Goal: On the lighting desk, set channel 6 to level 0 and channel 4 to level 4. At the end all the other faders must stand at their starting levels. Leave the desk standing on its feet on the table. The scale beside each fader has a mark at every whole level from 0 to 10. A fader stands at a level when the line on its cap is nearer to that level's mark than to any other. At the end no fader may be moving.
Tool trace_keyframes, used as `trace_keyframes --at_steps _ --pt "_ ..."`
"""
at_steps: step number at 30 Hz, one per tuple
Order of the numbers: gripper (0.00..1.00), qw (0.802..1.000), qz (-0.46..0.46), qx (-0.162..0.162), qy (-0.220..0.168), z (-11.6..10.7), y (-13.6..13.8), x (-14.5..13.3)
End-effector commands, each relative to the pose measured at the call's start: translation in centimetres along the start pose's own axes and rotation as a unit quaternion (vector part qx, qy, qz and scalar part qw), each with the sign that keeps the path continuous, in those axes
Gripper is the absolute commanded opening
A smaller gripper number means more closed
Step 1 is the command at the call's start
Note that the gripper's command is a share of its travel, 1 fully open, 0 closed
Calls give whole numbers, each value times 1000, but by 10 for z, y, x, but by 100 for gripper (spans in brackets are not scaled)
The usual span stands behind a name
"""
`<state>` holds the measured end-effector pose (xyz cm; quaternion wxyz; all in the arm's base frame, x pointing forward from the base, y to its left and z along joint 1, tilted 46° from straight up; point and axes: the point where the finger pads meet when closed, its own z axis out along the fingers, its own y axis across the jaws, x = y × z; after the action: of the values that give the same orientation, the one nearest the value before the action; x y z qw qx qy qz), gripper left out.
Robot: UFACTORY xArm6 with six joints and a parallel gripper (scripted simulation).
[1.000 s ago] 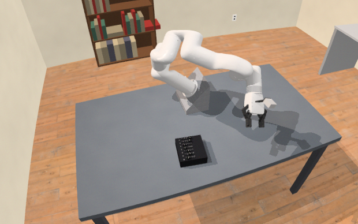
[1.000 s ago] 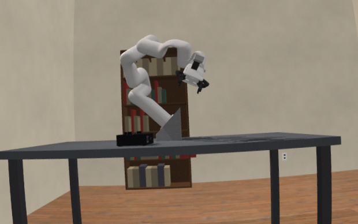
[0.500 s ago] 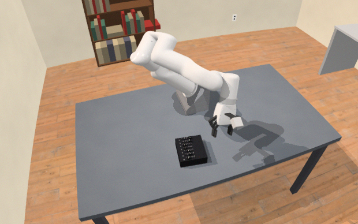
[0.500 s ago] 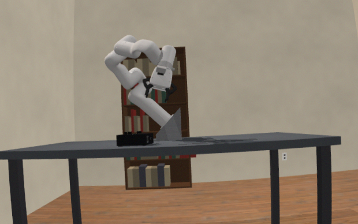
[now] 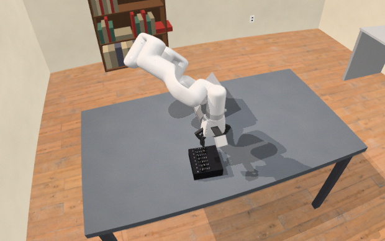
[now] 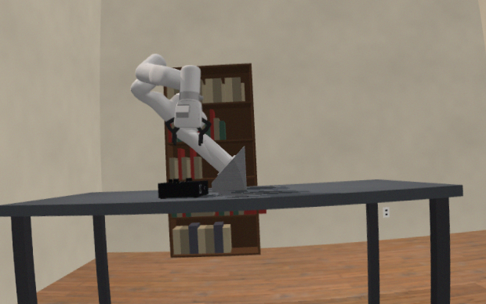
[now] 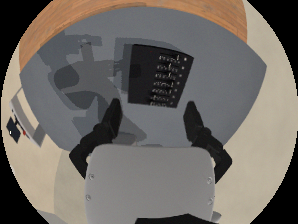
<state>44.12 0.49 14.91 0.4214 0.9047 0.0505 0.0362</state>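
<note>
The lighting desk (image 5: pixel 215 162) (image 6: pixel 183 190) (image 7: pixel 141 76) is a small black box standing flat on the grey table (image 5: pixel 124 161) (image 6: pixel 321 195) (image 7: pixel 220 96), near its front middle. Its row of faders (image 5: pixel 202 160) (image 7: pixel 169 80) runs along one side; the cap positions are too small to read. My gripper (image 5: pixel 212 140) (image 6: pixel 186 139) (image 7: pixel 153 107) is open and empty. It points straight down and hangs well above the desk, over its far edge, touching nothing. In the wrist view the desk lies just ahead of the two black fingers.
The arm's grey wedge base (image 5: pixel 214 81) (image 6: pixel 233 175) stands on the table behind the desk. A bookcase (image 5: pixel 130 31) (image 6: pixel 219 157) stands against the far wall. A grey cabinet (image 5: pixel 366 53) is at the far right of the room.
</note>
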Motion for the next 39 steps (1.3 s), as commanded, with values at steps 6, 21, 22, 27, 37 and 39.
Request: trace_keyframes --at_steps 6,21,22,27,37,39 --pt "100 999 12 35 -30 3 22 -23" --pt "100 999 6 37 -30 3 22 -23" --pt "100 999 1 38 -30 4 23 -23" --pt "100 996 -63 53 -26 11 29 -22" --pt "100 962 -256 92 1 35 51 -24" --pt "100 950 -296 97 10 42 58 -24"
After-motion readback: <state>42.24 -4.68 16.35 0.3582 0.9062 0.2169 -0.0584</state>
